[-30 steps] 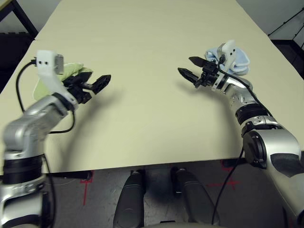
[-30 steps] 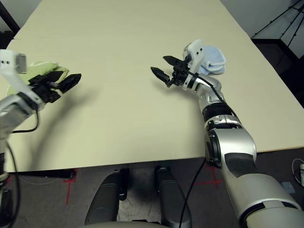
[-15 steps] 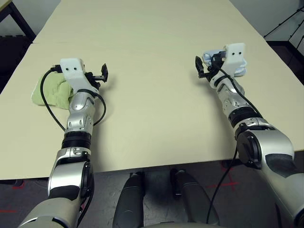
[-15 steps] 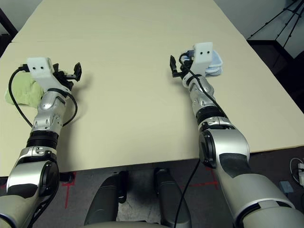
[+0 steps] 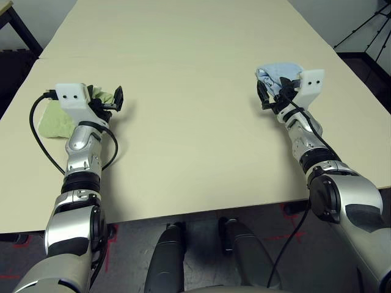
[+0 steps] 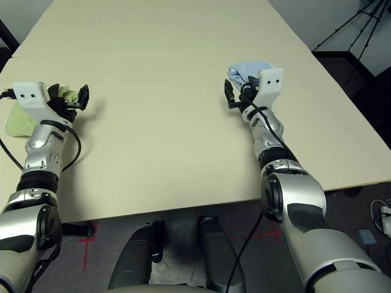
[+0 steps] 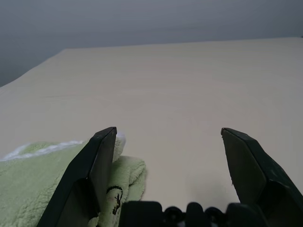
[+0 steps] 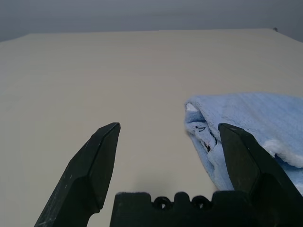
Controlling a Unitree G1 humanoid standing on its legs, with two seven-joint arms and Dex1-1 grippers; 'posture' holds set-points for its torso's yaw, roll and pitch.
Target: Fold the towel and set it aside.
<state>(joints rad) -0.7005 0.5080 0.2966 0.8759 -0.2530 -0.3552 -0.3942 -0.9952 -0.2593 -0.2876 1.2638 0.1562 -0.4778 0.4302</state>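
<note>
The green towel (image 5: 58, 119) is lying bunched at the table's (image 5: 189, 122) left edge, and the left gripper (image 7: 168, 156) is hovering beside it with jaws spread wide, one finger (image 7: 97, 161) nearly touching the terry. Closing here is risking a pinch of a single loose fold. The right gripper (image 8: 165, 165) is also gaping empty, sitting just beside the light blue cloth (image 8: 251, 127); it could be snagging that by mistake.

I see wide bare surface (image 5: 189, 110) between my arms. The towel (image 5: 55, 119) lies bunched beside my left tool (image 7: 168, 161), against one finger; a blue cloth (image 8: 251, 123) crowds my right tool (image 8: 165, 161), both spread wide.
</note>
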